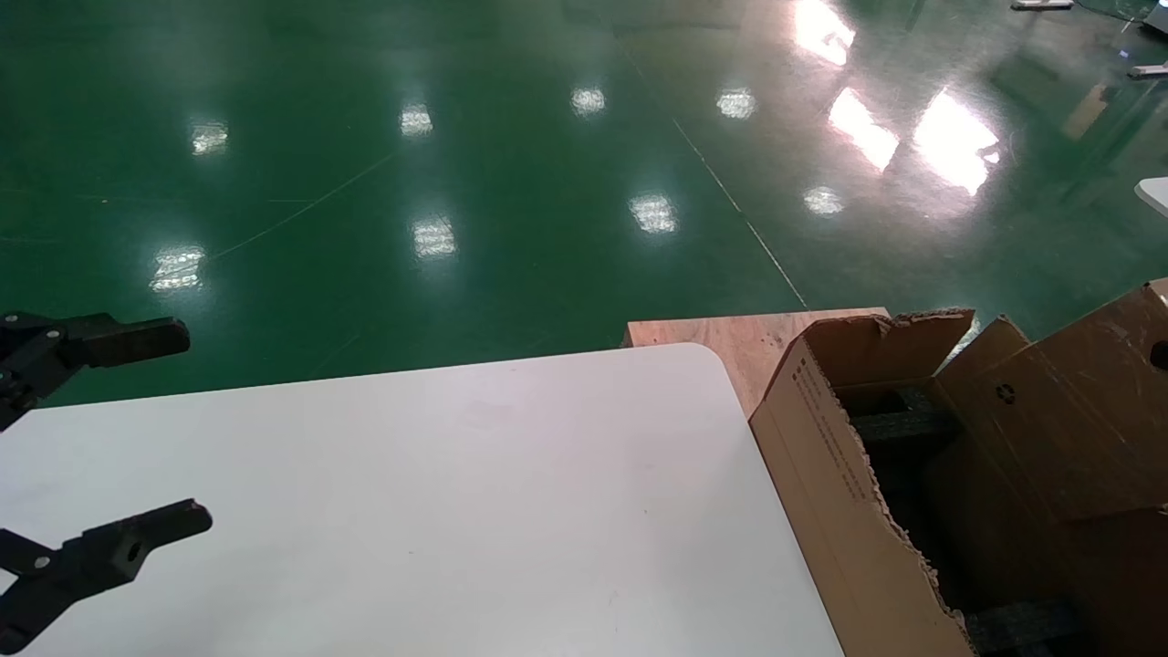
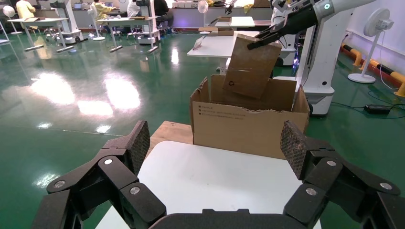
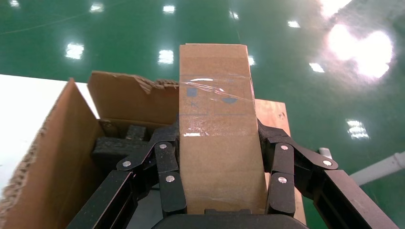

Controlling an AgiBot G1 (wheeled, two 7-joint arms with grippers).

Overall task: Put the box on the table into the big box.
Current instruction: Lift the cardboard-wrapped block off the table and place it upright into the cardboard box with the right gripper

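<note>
The box (image 3: pixel 217 129), a smooth brown carton with clear glossy tape across its face, is clamped in the right pincer (image 3: pixel 217 164) and held tilted above the big box (image 2: pixel 248 125): corrugated, ragged torn rim, black foam blocks (image 3: pixel 117 145) inside. The left pincer (image 2: pixel 215 148) is held wide apart over the white rounded surface (image 1: pixel 438 493).

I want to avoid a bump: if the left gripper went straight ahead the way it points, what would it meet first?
Probably the big box. The open left gripper points across the bare table at its printed side; depth is uncertain.
</note>
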